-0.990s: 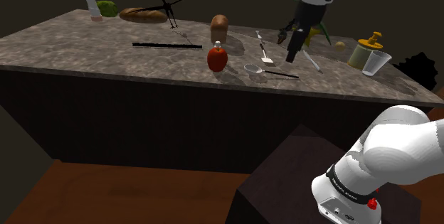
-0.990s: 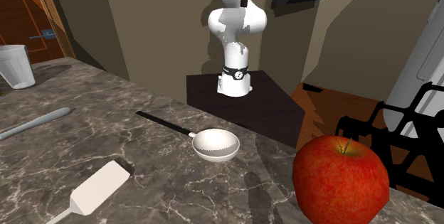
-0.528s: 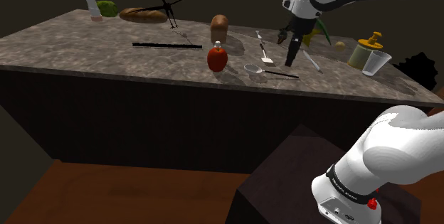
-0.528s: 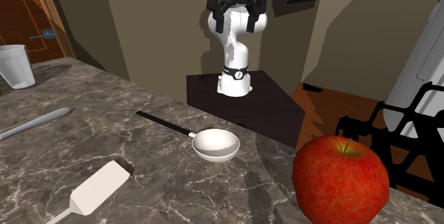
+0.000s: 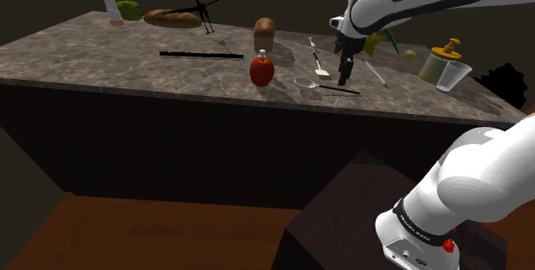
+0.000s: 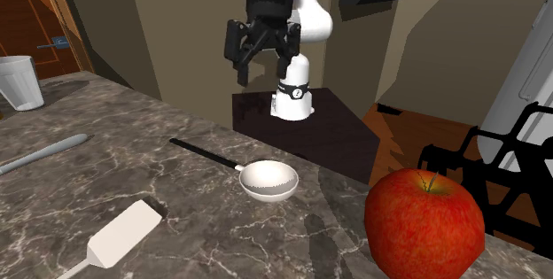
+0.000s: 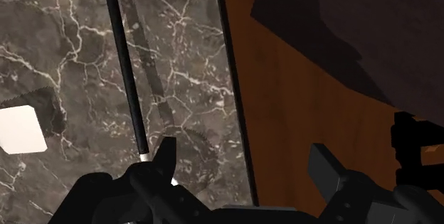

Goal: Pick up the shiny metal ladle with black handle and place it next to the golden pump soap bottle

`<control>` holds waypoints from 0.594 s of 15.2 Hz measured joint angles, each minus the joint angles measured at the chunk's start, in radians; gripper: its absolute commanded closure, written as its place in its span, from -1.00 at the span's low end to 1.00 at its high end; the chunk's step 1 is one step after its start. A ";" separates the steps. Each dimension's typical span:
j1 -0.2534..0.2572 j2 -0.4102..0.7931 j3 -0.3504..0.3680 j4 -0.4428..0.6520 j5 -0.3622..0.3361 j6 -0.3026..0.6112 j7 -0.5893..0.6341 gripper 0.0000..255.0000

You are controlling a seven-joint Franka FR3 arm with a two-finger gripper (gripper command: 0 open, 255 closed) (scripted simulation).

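The ladle (image 5: 307, 82) lies flat on the dark marble counter (image 5: 129, 63), its shiny bowl (image 6: 270, 181) toward the apple and its thin black handle (image 6: 204, 153) pointing toward the soap bottle's side. The golden pump soap bottle (image 5: 439, 59) stands at the shoulder view's right end of the counter. My gripper (image 5: 343, 76) hangs open above the handle's end, apart from it, seen also as the gripper (image 6: 263, 75) over the counter's far edge. In the wrist view the handle (image 7: 127, 73) runs up past one finger (image 7: 165, 157) of the gripper (image 7: 245, 162), nothing between the fingers.
A red apple (image 5: 261, 71) stands beside the ladle bowl. A white spatula (image 5: 319, 59) and a knife (image 5: 375, 73) lie behind it. A clear cup (image 5: 454, 75) stands by the soap bottle. Bread (image 5: 173, 18), a loaf (image 5: 265, 30) and a black rack (image 6: 483, 166) occupy the counter farther away.
The gripper has come down and shifted toward the shoulder view's left, closer over the ladle's handle. It has stayed open. The ladle has not moved.
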 measured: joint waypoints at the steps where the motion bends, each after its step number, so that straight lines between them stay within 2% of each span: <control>1: -0.001 0.036 -0.019 0.020 0.000 0.019 -0.038 -1.00; 6: 0.002 0.217 -0.081 0.096 0.024 0.129 -0.205 -1.00; 9: -0.005 0.346 -0.107 0.177 0.066 0.178 -0.319 -1.00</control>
